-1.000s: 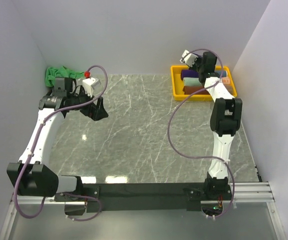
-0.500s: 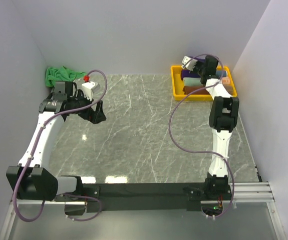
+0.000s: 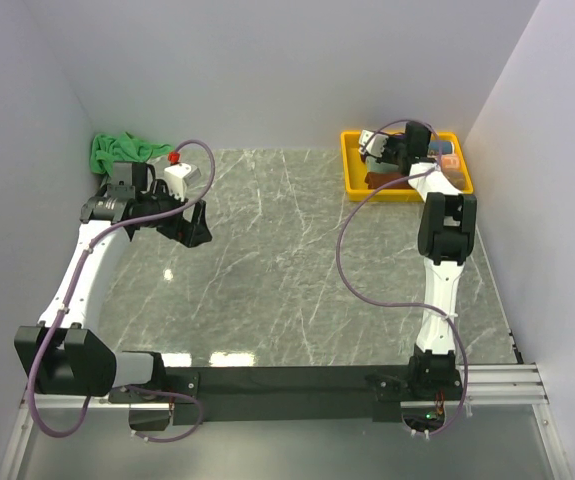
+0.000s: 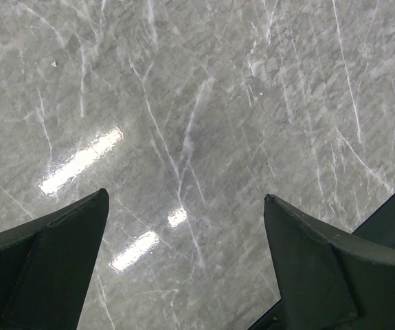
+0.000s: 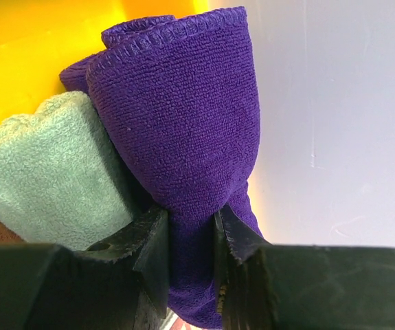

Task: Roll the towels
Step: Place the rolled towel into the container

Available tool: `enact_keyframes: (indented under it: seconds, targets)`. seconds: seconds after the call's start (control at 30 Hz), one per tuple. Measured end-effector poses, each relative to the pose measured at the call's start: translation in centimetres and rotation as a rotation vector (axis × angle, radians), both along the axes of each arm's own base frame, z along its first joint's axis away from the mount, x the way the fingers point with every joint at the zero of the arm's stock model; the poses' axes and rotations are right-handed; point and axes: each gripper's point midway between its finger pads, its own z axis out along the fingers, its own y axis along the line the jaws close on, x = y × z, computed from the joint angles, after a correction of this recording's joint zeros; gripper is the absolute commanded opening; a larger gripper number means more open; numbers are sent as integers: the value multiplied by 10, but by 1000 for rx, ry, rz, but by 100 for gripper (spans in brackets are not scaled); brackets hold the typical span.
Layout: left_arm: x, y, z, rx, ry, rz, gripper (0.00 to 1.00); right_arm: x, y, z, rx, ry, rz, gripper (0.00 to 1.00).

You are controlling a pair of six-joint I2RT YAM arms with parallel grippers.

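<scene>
Above the desk, my left end effector hangs wide. At the yellow tray I think I am storing a roll; the green towel lies crumpled far left. My right end effector pinches the purple towel: release next.

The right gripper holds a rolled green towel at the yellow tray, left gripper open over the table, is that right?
No: the right gripper holds the purple towel, not a green one, as the right wrist view shows. It is at the yellow tray, and the left gripper is open over the table.
</scene>
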Motion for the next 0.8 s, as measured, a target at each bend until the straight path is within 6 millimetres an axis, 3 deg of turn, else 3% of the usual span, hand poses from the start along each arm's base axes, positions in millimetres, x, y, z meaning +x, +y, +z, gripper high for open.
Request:
enact_keyframes:
  seconds: [0.33,0.67,0.8]
  targets:
    - [-2,1,-5,4,14,3,100,-8,0,5,-8,31,3,45]
    - [-2,1,-5,4,13,2,99,-22,0,25,-11,53,2,64]
    - [-2,1,-5,4,13,1,99,-32,0,32,-18,64,1,88]
